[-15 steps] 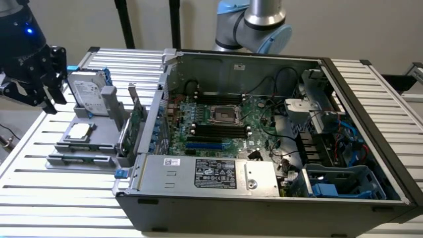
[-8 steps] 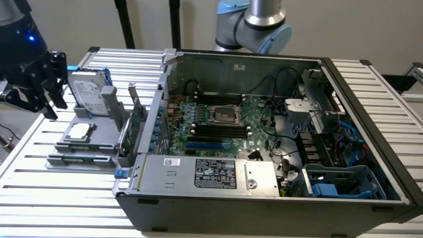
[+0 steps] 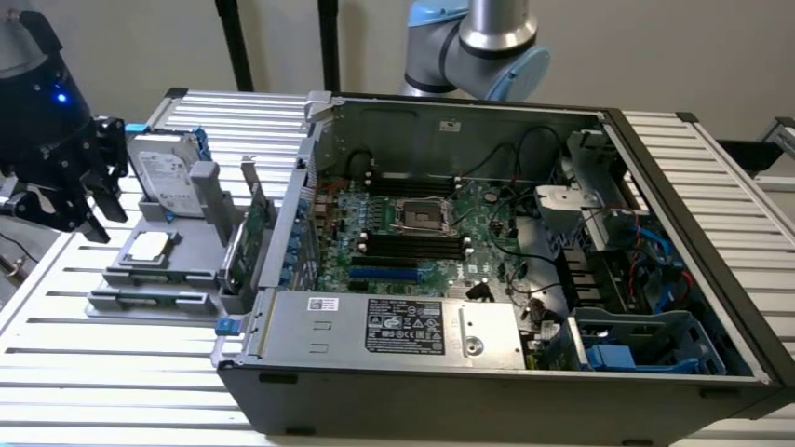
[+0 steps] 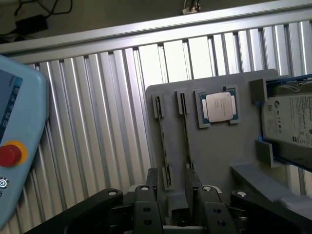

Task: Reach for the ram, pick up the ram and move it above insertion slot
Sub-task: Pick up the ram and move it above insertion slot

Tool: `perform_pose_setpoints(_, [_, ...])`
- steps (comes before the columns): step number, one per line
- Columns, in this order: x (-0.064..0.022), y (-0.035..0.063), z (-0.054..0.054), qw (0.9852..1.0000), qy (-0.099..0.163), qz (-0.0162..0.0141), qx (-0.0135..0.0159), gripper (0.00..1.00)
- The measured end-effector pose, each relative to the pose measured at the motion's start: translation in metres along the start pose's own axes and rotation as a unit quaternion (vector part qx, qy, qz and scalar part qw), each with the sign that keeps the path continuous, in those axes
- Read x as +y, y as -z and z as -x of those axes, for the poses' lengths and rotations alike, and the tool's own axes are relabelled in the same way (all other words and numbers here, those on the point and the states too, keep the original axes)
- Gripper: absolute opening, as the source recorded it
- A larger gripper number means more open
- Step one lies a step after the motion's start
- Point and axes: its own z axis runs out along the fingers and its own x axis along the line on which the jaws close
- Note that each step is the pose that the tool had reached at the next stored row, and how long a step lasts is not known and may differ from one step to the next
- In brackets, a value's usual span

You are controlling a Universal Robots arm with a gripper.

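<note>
Wrist view: gripper [image 4: 171,184] poised over the tray [image 4: 219,156], fingers [image 4: 152,181] parted and empty.
The ram [image 4: 163,141] stands on edge in a tray slot, its top edge exposed for pinching; the fingers line up along it, apparently not touching.

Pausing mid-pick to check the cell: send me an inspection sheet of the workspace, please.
Surface: slatted aluminium table, bearing a grey fixture and an open computer case.
Job's things: ram on edge in the fixture; motherboard exposed in the case.
Clutter: CPU, hard drive and expansion card on the fixture; teach pendant on the table.
Gripper: gripper open, holding nothing, fingers either side of the ram's line, above it.
Cables: black and blue leads inside the case.
Surroundings: pale wall, dark posts behind.
</note>
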Motion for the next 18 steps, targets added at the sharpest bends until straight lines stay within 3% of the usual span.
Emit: perform_pose_setpoints(18, [-0.0021,-0.0326,-0.003,0.9997,0.023,-0.0001,0.0002,0.36])
